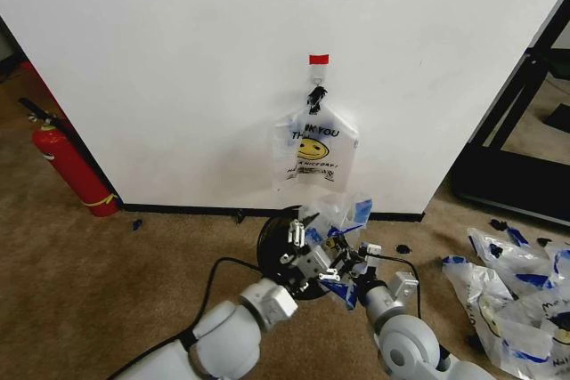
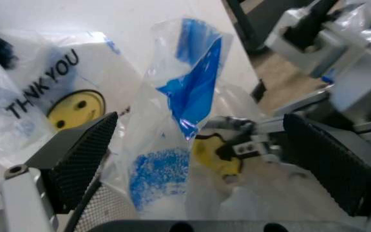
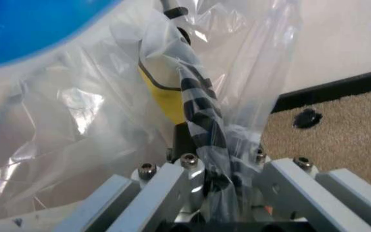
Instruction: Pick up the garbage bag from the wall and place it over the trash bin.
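While both arms meet over the trash bin, the right gripper clamps the garbage bag; the left gripper stands wide apart around its near-left side.

Head view down toward wall; both wrist views close on the garbage bag.
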You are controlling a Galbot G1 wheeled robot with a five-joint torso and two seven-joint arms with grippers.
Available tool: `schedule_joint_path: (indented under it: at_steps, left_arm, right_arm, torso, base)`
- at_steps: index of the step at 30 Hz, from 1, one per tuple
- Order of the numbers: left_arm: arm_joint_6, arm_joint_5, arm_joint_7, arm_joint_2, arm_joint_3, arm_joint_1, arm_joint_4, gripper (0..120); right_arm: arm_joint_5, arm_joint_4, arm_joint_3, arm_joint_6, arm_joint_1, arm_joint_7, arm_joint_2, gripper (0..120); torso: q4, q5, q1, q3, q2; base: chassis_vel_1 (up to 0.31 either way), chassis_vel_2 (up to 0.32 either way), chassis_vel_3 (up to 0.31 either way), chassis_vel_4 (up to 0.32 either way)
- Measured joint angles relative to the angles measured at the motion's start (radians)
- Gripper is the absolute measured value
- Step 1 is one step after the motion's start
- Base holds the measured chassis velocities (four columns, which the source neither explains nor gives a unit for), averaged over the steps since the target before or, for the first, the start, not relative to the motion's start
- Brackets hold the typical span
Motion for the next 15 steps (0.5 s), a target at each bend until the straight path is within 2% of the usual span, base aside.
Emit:
schedule_joint_path:
  at_steps: [3,8,11,13,15]
  left_arm:
    - [0.003,0.023,-0.030,-0.005,0.007,-0.019,0.032,100]
    - [0.016,0.025,-0.055,0.004,-0.004,-0.028,0.037,90]
    - [0.016,0.025,-0.064,0.007,-0.008,-0.031,0.039,80]
    - [0.015,0.024,-0.069,0.005,-0.012,-0.036,0.041,68]
    - [0.013,0.024,-0.073,0.005,-0.012,-0.037,0.042,65]
  right_arm:
    - [-0.001,0.001,0.000,0.001,0.000,-0.010,0.001,0]
    - [-0.009,0.001,-0.006,0.001,-0.003,-0.026,-0.005,0]
    - [-0.017,-0.005,-0.014,0.001,0.001,-0.032,-0.004,0]
    - [-0.022,-0.009,-0.021,0.001,0.006,-0.034,-0.004,0]
    - [-0.023,-0.010,-0.023,0.001,0.008,-0.035,-0.003,0]
  torso:
    - [0.0000,0.0000,0.000,0.000,0.000]
    - [0.0000,0.0000,0.000,0.000,0.000]
    - [0.0000,0.0000,0.000,0.000,0.000]
    - [0.0000,0.0000,0.000,0.000,0.000]
    - [0.0000,-0.0001,0.000,0.000,0.000]
  base:
    - [0.000,0.000,0.000,0.000]
    - [0.000,0.000,0.000,0.000]
    - [0.000,0.000,0.000,0.000]
    - [0.000,0.000,0.000,0.000]
    - [0.000,0.000,0.000,0.000]
